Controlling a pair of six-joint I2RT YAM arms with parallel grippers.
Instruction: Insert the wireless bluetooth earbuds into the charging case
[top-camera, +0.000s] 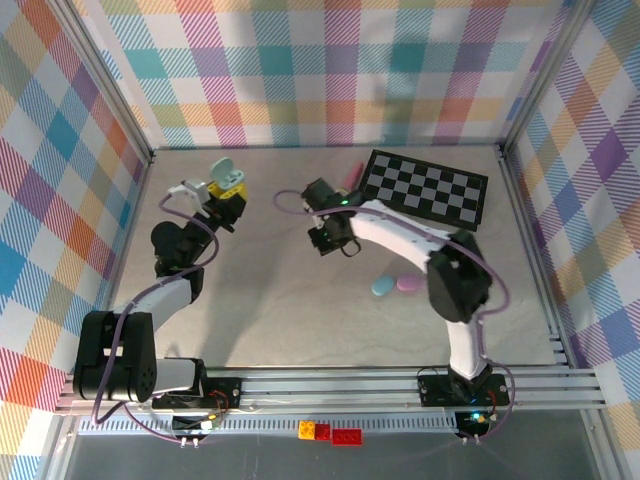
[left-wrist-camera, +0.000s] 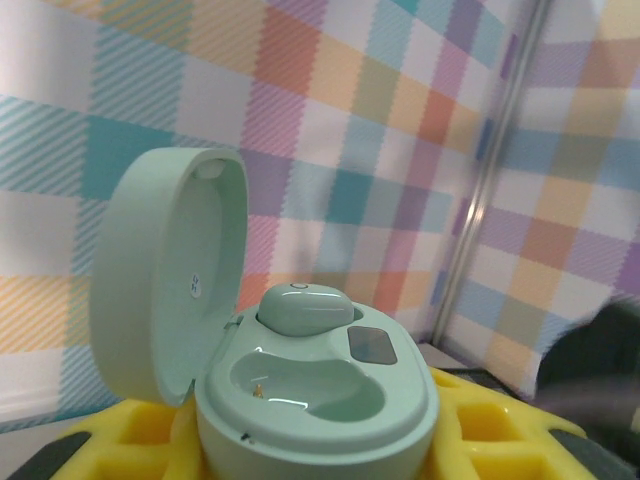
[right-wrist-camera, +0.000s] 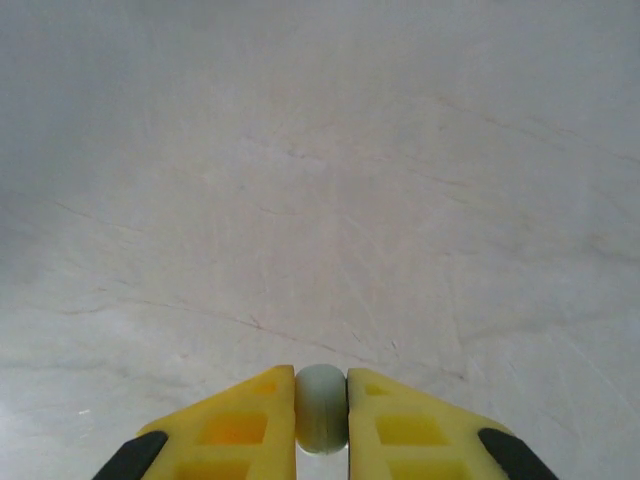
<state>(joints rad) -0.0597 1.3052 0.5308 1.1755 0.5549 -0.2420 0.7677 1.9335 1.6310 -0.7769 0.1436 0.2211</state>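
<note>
Where the near rail runs in front of the arm bases, a short row of one orange-yellow and two red bricks (top-camera: 330, 433) lies outside the table (top-camera: 280, 320). Farther in, right of centre, a blue oval case (top-camera: 384, 287) and a pink oval case (top-camera: 407, 283) lie touching side by side on the grey surface. Beyond them, near the middle, the right gripper (right-wrist-camera: 321, 375) faces the tabletop. Its yellow fingers (right-wrist-camera: 240, 430) are clenched on a whitish-mint earbud (right-wrist-camera: 321, 412), which is pinched between the tips. Farther and to the left, the left gripper (top-camera: 228, 193) grasps the mint charging case (left-wrist-camera: 315, 405) between its yellow pads, upright, with the lid (left-wrist-camera: 165, 270) swung open to the left. A second mint earbud (left-wrist-camera: 305, 308) sits in the case's far well, and the near well (left-wrist-camera: 300, 385) stands open and glossy. At the far right lies a black-and-white checkerboard (top-camera: 425, 187), with plaid walls (top-camera: 300, 70) behind it.
</note>
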